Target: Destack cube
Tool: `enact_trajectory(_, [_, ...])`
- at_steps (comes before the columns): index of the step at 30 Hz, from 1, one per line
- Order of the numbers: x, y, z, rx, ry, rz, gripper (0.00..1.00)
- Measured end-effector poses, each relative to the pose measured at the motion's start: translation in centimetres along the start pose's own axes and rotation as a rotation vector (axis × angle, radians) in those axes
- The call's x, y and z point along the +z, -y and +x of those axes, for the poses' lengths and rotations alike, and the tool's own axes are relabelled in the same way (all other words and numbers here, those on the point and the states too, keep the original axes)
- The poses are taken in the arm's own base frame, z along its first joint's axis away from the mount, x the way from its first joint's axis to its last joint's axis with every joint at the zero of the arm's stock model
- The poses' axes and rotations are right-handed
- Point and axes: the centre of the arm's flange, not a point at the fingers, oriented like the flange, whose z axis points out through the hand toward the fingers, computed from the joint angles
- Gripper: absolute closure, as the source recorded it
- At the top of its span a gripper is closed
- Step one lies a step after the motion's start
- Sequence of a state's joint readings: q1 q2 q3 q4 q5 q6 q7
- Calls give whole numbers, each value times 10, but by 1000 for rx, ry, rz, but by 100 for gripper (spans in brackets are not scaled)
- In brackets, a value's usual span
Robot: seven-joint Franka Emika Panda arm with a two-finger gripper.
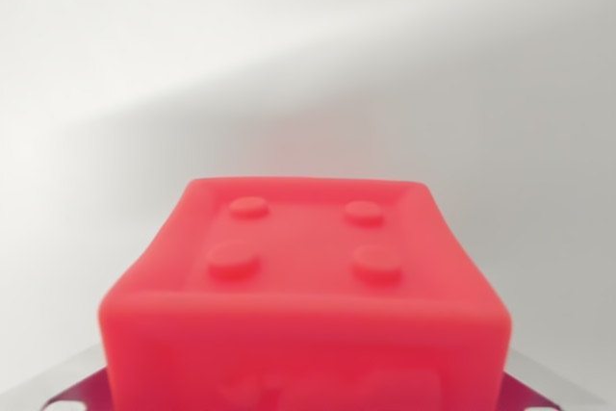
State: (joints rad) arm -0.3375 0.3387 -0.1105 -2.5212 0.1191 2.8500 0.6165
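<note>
One red cube (306, 291) filled the lower middle of the wrist view, four studs upward. We could not tell whether our pincer was closed on it. We judged checking the grip before carrying it off and placing it was best.

Looks like a lab or test-cell setup from my end, not a home or shop. All I get in the wrist view is a plain, blank white-grey backdrop (308, 45), evenly lit with one soft diagonal band of light across it, no furniture or clutter. The only prop is a red moulded cube (306, 295) with four raised studs on top, a typical manipulation test piece. It fills the bottom edge of the view. I can't tell what carries it. Bare backdrop plus test block says robotics bench.
</note>
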Motion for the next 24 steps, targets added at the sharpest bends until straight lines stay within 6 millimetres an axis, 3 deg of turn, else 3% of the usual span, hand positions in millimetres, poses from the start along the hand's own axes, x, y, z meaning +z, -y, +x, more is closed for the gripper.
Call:
enact_trajectory(14, [28,0,0,-1,0,0,100])
enact_trajectory(24, [35,0,0,-1,0,0,100])
